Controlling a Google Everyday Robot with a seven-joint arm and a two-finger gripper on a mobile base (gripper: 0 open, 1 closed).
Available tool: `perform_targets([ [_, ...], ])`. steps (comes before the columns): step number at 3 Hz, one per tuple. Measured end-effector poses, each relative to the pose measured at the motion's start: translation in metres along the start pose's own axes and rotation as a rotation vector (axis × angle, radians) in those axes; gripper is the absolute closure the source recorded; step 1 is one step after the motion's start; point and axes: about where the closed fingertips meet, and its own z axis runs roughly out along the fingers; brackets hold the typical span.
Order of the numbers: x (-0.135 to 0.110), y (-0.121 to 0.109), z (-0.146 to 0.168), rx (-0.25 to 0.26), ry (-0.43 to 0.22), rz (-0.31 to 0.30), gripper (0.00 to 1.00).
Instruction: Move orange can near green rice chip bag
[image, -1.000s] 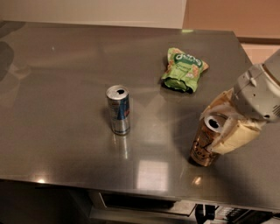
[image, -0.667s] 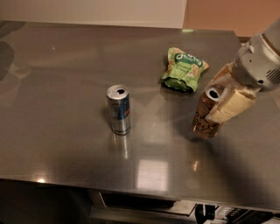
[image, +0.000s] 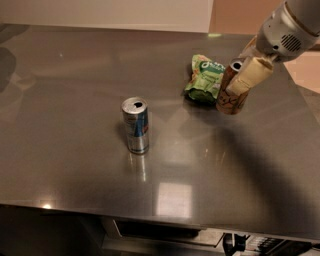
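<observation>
Steel-grey table below, my arm slants in from the upper right, and my gripper has its jaws closed around the orange can. The can stands nearly upright, its silver top up and tipped slightly right, just beside the right edge of the green rice chip bag.

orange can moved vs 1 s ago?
Yes. Clamped in the gripper, the orange can went away from the table's near edge toward the far side, ending right beside the green rice chip bag, which has not shifted.
</observation>
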Motion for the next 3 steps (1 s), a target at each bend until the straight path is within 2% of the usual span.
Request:
perform_targets([
  [1,0.010,-0.034,0.015,0.046,0.030,0.064,1.00],
  [2,0.031,-0.059,0.030,0.071,0.047,0.125,1.00],
  [3,0.047,-0.073,0.041,0.051,0.036,0.154,0.82],
])
